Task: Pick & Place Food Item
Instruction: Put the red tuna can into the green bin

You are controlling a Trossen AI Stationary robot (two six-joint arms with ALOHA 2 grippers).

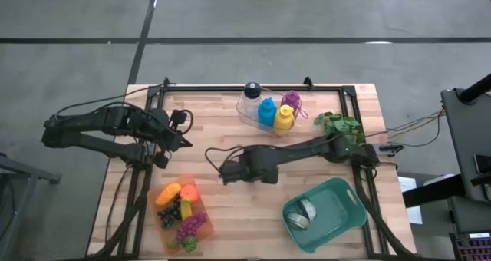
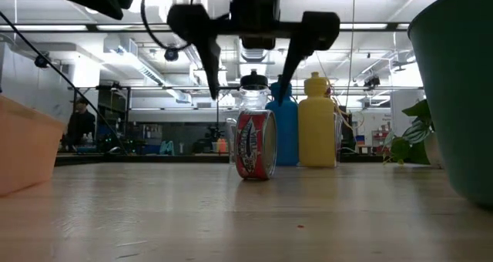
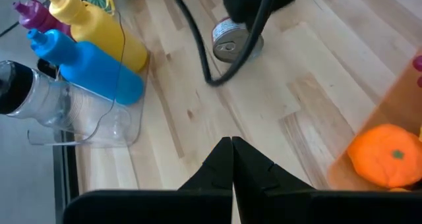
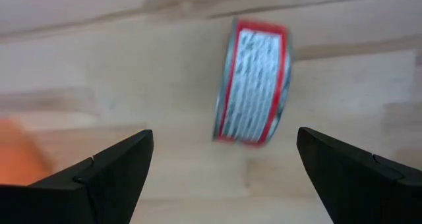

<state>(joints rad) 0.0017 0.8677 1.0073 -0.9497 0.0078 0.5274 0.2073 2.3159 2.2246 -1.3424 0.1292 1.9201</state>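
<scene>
A small tin can (image 2: 256,145) with a red label rests on its curved wall on the wooden table (image 1: 253,215), its flat ends facing sideways. It also shows in the right wrist view (image 4: 254,82) and the left wrist view (image 3: 234,39). My right gripper (image 2: 250,69) hangs open just above the can, pointing down, one finger to each side and clear of it. In the high view the right gripper (image 1: 230,169) hides the can. My left gripper (image 3: 232,145) is shut and holds nothing, raised over the table's left side (image 1: 184,140).
An orange tray (image 1: 182,211) of toy fruit lies near the front left. A teal bin (image 1: 349,203) at the front right holds tins. At the back, a clear holder (image 1: 247,113) carries blue, yellow and purple bottles, with a green plant (image 1: 341,125) beside it.
</scene>
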